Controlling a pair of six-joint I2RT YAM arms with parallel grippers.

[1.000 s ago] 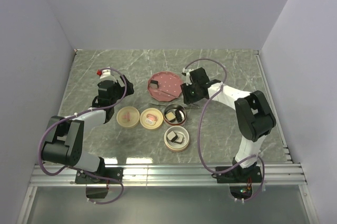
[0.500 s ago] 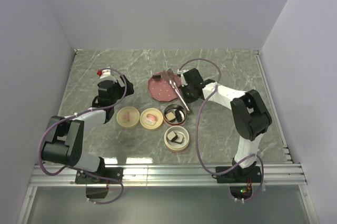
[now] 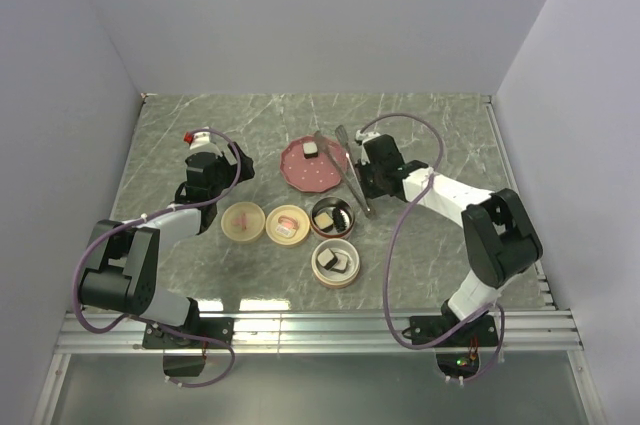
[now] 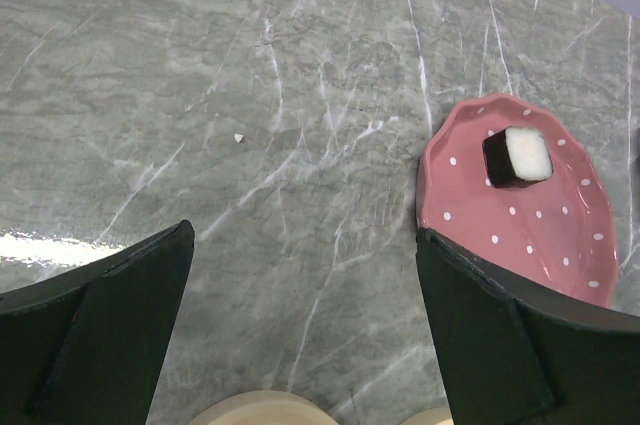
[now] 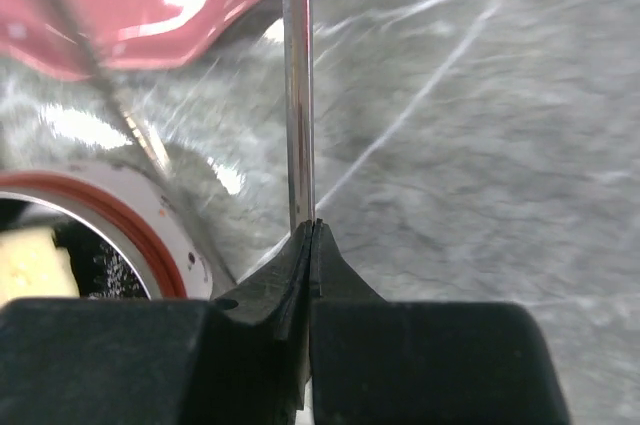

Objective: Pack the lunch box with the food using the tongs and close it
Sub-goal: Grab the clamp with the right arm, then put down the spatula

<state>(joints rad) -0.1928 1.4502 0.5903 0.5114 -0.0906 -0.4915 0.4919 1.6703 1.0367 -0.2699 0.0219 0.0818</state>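
1. While the lunch box waits open, the cream tub (image 3: 337, 281) sits closest to the arms. It is well on the near side of the pink plate (image 3: 300, 176) and has two bits of food (image 3: 328, 259) in it.
2. Between that tub and the plate is the black tub (image 3: 314, 215), with more food inside. Two cream lids (image 3: 243, 221) lie near-left of the plate.
3. The right gripper (image 5: 312, 230) is just right of the plate. Its jaws are squeezed together on one thin arm of the tongs (image 3: 352, 190).
4. The tongs point near to far, along the plate's right edge. Their arms seem to meet at the near end and spread at the far end.
5. One last piece of food (image 3: 312, 149) sits on the far part of the plate, to the left of the right gripper. I think the tongs must swing left to reach it.
6. The right arm is much nearer the plate. The left gripper (image 4: 305, 285) is well left of the plate, with its jaws wide apart and holding nothing.
7. The desk (image 3: 250, 125) is grey stone with white lines. Past the plate, plain pale walls stand at the back and both sides.
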